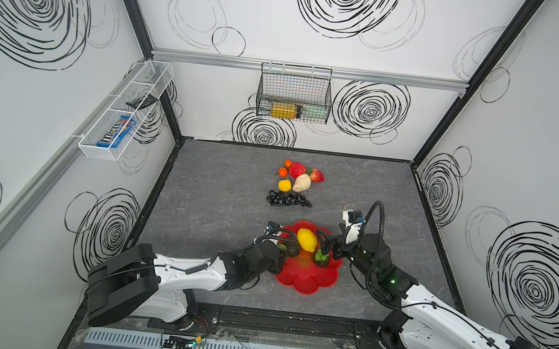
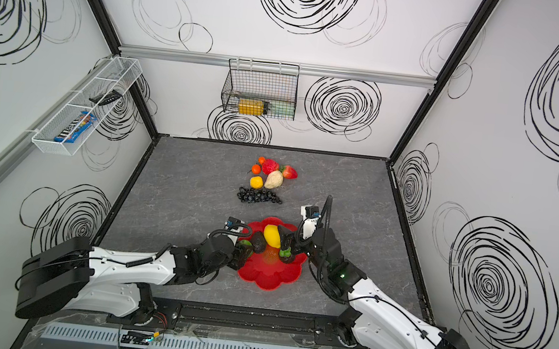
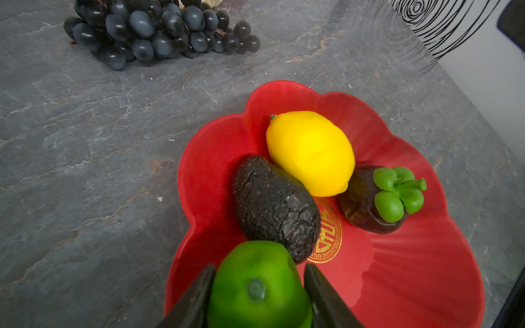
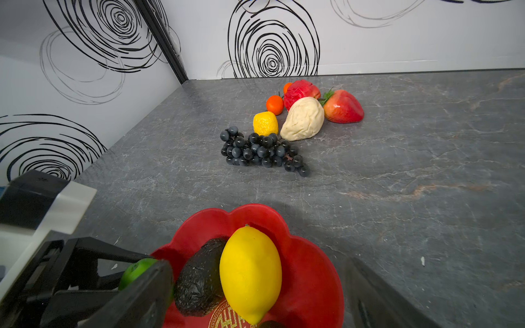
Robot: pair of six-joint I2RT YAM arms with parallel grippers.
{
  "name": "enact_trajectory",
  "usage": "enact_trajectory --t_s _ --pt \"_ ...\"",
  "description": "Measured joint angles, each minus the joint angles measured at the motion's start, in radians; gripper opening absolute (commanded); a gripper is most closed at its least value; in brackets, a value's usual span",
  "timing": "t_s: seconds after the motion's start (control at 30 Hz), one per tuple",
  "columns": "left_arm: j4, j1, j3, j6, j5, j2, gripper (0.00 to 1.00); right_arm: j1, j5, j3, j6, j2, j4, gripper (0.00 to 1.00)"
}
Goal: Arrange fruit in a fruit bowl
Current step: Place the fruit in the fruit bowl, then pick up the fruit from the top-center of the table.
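Fruit bowl sits in the lower middle of both top views on the grey surface, between my two arms, so either can reach it. Inside, a big lemon lies against an avocado, and a dark round fruit with a green calyx rests just beside the lemon on its other side. The bowl's remaining petals are bare. At the bottom of the left wrist frame the lime sits between the left jaws, which appear to touch it on both sides. It is low over the bowl's edge next to the avocado, so I judge this is the set-down, aimed at the free spot there. The right jaws stand wide apart and hold nothing, low over the bowl near the lemon. I would lift them clear before reaching on. Well apart, in the upper middle, the rest wait in a cluster: the grape bunch nearest the bowl, then a small lemon, beige piece, strawberry, red apple and tangerine.
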Motion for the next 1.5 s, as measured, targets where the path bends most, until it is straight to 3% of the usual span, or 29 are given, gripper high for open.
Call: enact_trajectory --t_s 0.6,0.83,1.0,1.27,1.5 --pt "-0.017 0.003 -0.001 0.000 -0.016 -0.031 0.59 -0.006 -0.012 0.000 0.000 0.009 0.000 0.99" --pt "-0.028 0.024 -0.011 0.004 -0.026 -0.185 0.65 -0.025 -0.011 0.035 0.008 0.051 -0.024 0.99" --pt "-0.010 0.106 -0.047 0.005 -0.007 -0.315 0.66 -0.090 -0.042 0.100 0.032 0.095 -0.060 0.99" --pt "0.016 0.277 -0.159 0.061 0.020 -0.499 0.73 -0.274 -0.185 0.272 0.135 0.320 -0.097 0.99" --pt "0.046 0.363 -0.270 0.139 0.043 -0.628 0.79 -0.337 -0.271 0.446 0.229 0.591 -0.113 1.00"
